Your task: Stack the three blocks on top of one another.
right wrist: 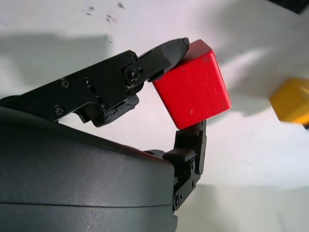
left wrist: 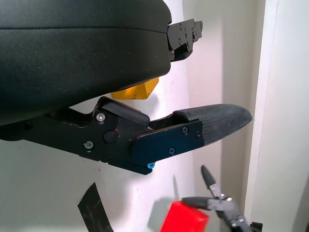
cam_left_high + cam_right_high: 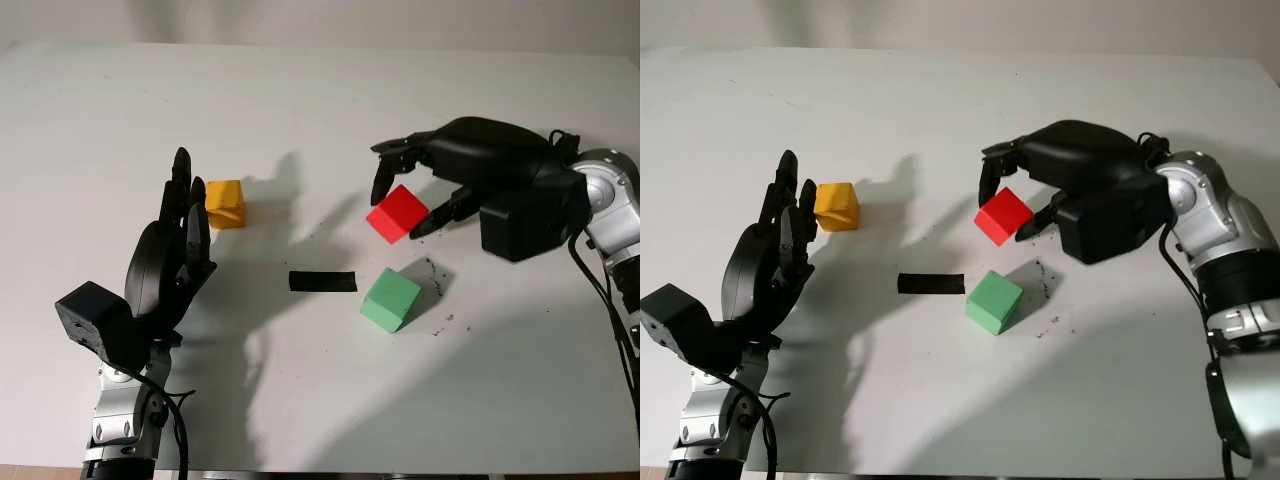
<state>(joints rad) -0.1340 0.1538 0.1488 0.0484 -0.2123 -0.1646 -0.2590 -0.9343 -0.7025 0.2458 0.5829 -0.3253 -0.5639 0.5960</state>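
I see the red block (image 3: 397,213) pinched in my right hand (image 3: 470,160), fingertips (image 1: 174,48) clamped on opposite faces, block tilted and lifted off the white table (image 3: 300,100). Just below it on the table sits the green block (image 3: 390,299), apart from the red one. Black tape strip (image 3: 322,281) lies left of the green block. Yellow block (image 3: 225,203) sits further left, near my left hand (image 3: 170,250), which is open and holds nothing, fingers (image 3: 182,185) pointing up beside the yellow block, not touching it.
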